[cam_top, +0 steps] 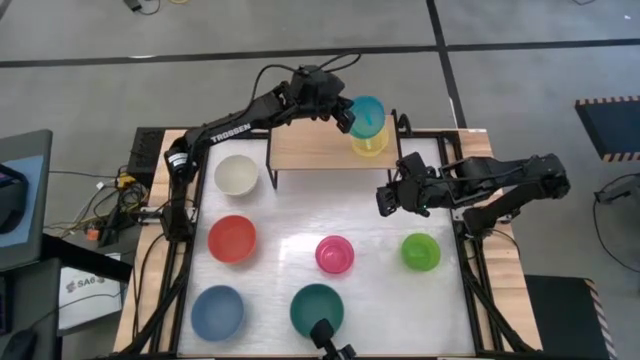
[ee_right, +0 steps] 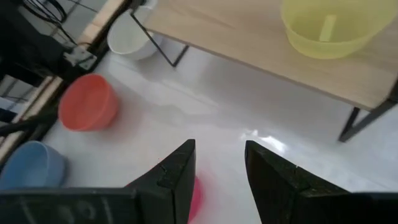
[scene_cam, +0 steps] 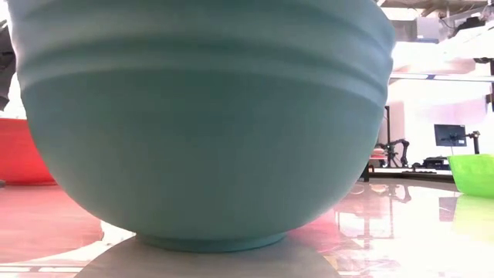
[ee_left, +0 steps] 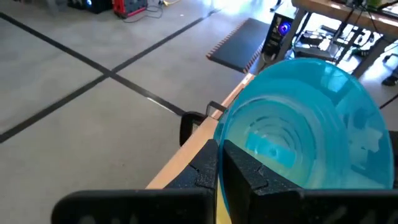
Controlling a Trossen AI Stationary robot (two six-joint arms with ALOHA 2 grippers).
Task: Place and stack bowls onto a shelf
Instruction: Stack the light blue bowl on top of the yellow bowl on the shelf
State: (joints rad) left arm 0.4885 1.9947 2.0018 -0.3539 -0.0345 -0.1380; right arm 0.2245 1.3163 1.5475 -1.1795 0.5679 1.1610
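The light-wood shelf (cam_top: 310, 148) stands at the table's far edge. A yellow bowl (cam_top: 369, 146) sits on its base at the shelf's right end, also in the right wrist view (ee_right: 329, 25). My left gripper (cam_top: 346, 114) is over it, shut on the cyan bowl (cam_top: 368, 112). Whether the cyan bowl touches the yellow one, I cannot tell. My right gripper (cam_top: 385, 203) hangs open over the table just in front of the shelf's right end, its fingers (ee_right: 180, 174) apart with nothing between them. My left gripper (ee_left: 219, 171) pinches the cyan bowl's rim (ee_left: 219, 146) on its left side, one finger (ee_left: 249, 174) inside the bowl and one (ee_left: 202, 169) outside. The fingers come from the table's left, slanting down. The bowl is tilted, its opening turned partly toward the gripper.
On the table stand the white bowl (cam_top: 236, 174), red bowl (cam_top: 232, 238), pink bowl (cam_top: 334, 255), lime green bowl (cam_top: 420, 251), light blue bowl (cam_top: 218, 311) and dark green bowl (cam_top: 317, 308), which fills the low view (scene_cam: 201, 116). The shelf's left and middle (cam_top: 300, 140) are bare.
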